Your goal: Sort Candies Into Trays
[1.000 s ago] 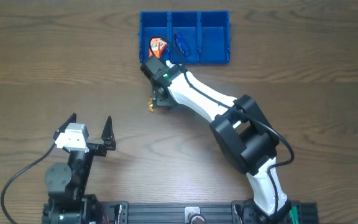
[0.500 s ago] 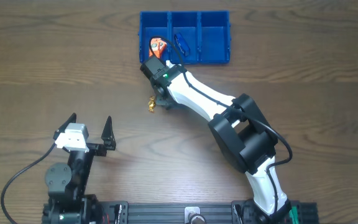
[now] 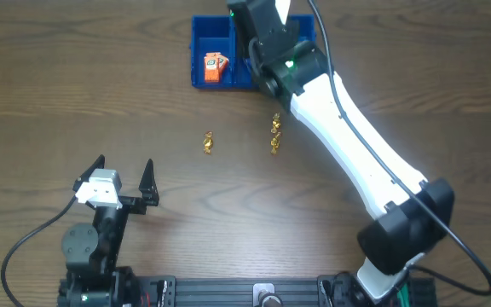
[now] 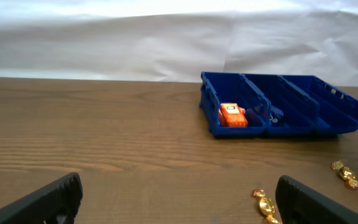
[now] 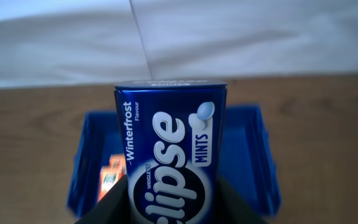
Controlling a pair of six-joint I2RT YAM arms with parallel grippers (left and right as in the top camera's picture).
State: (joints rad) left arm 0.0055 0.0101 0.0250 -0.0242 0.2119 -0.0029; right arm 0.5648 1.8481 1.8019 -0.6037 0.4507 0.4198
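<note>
A blue mint tin stands upright, clamped between the fingers of the right gripper, which hangs lifted above the blue three-compartment tray at the far side of the wooden table. Two orange candy packs lie in the tray's left compartment, and a small blue item in the middle one (too small to identify). Gold-wrapped candies lie on the table short of the tray, one alone and a pair close together. The left gripper sits near its base, fingers spread and empty. A clean placement likely means centring the tin over one compartment, clear of the dividers, and lowering it close to the floor before letting go, so it does not tip.
</note>
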